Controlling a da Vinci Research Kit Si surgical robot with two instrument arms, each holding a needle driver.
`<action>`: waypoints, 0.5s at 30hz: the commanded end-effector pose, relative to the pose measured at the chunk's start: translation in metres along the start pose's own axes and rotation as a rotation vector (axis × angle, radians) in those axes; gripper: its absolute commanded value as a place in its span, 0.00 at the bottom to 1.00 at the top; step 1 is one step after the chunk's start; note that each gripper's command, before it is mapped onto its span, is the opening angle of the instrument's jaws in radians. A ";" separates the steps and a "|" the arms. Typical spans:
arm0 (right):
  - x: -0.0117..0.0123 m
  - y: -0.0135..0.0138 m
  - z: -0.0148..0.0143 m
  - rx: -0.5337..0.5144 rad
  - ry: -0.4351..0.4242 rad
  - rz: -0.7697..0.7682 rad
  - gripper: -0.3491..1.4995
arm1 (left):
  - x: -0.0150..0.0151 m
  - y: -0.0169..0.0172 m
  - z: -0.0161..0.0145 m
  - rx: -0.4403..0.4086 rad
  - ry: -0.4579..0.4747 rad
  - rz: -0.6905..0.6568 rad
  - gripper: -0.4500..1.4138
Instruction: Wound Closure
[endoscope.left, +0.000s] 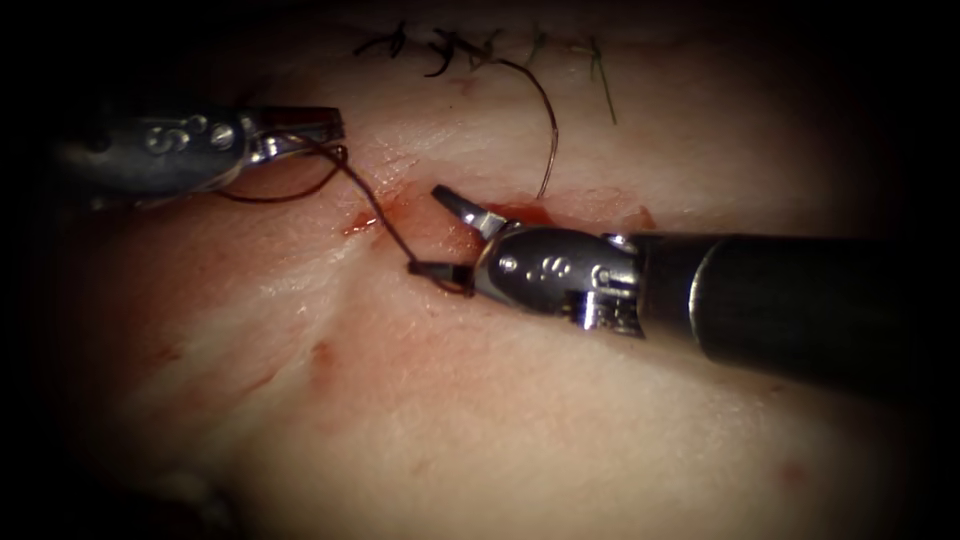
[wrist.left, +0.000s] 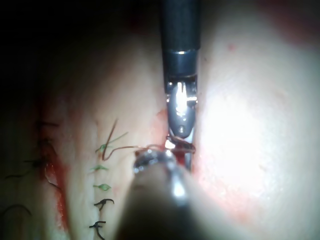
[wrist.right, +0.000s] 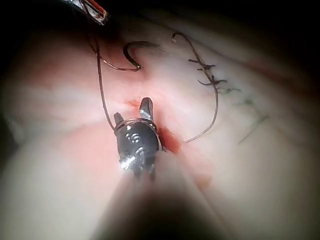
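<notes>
My left tool (endoscope.left: 322, 128) reaches in from the upper left, jaws shut on the dark thread (endoscope.left: 375, 205). From there the thread runs down and right to my right tool (endoscope.left: 432, 230) and loops around the base of its jaws (wrist.right: 135, 121). The right tool's jaws stand open over the tissue (endoscope.left: 420, 400), with nothing between them, just beside the cut (endoscope.left: 520, 212) wet with red fluid. A slack curl of thread (endoscope.left: 290, 195) hangs below the left tool. A second strand (endoscope.left: 550, 130) arcs from the stitches down into the cut.
A row of tied stitches with short cut ends (endoscope.left: 450, 48) lies at the far edge of the tissue and appears again as stitches (wrist.right: 212, 75) and stitches (wrist.left: 102, 187). The right tool's shaft (endoscope.left: 800, 300) spans the right half.
</notes>
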 end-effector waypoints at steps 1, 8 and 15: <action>0.0000 -0.0007 0.0007 0.009 0.006 0.001 0.97 | -0.0001 0.0000 0.0009 -0.001 0.000 -0.002 0.00; 0.0005 -0.0015 0.0007 0.057 0.039 -0.010 0.96 | -0.0001 -0.0008 0.0043 0.007 0.017 -0.005 0.00; 0.0008 -0.0020 0.0006 0.097 0.062 -0.020 0.93 | 0.0003 -0.0007 0.0091 0.013 0.001 -0.002 0.00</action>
